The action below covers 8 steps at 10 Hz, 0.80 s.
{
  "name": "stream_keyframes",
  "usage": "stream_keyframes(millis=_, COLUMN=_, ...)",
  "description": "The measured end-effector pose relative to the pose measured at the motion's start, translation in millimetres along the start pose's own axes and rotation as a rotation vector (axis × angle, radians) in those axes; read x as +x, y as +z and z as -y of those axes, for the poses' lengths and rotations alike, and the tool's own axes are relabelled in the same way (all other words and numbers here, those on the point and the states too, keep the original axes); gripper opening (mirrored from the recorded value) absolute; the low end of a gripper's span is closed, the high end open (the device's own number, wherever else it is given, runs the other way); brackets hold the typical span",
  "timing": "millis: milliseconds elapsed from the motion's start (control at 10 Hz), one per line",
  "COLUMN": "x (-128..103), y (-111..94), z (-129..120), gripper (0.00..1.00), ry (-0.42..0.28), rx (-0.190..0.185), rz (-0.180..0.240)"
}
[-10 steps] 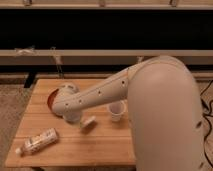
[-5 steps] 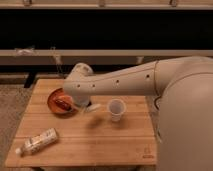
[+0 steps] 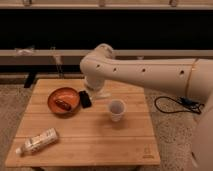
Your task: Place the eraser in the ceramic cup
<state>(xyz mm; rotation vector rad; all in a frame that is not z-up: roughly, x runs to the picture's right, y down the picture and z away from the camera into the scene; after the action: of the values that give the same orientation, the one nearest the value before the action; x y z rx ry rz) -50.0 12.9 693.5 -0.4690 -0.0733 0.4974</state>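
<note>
gripper (image 3: 100, 92) is raised well above the back of the wooden table (image 3: 85, 150), tucked under the bulky white arm (image 3: 150, 75) that reaches in from the right and bends down sharply at its wrist. from where i stand the wrist housing covers most of it, so whether it is spread, pinched or carrying something i cannot tell.

the eraser i cannot pick out for certain. it is not lying loose on the bare boards, and i make out nothing inside the ceramic cup (image 3: 117, 109). a pale bit shows right under the gripper, and my guess is that this is the eraser, held or about to be.

the cup stands upright near the middle of the table, just right of and in front of the gripper, mouth up and easy to reach from above. that suits a straight drop, which is likely why the arm works from overhead.

a black flat object (image 3: 85, 98) lies just left of the gripper, touching or nearly touching the rim of the orange-brown bowl (image 3: 51, 95), which has something dark in it. a pale bottle-like packet (image 3: 37, 141) lies on its side at the front left corner, well apart.

the task looks unfinished: next comes a short carry over to the cup.
</note>
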Motion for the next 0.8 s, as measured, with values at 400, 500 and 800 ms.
stream_keyframes(millis=400, x=36, y=-21, z=1, gripper=0.0, ry=0.084, rx=-0.024, rz=0.026)
stream_keyframes(millis=500, x=43, y=-22, z=-1, gripper=0.0, ry=0.1, rx=-0.036, rz=0.024)
stream_keyframes(millis=800, x=55, y=-12, z=-12, gripper=0.0, ry=0.132, rx=-0.078, rz=0.015)
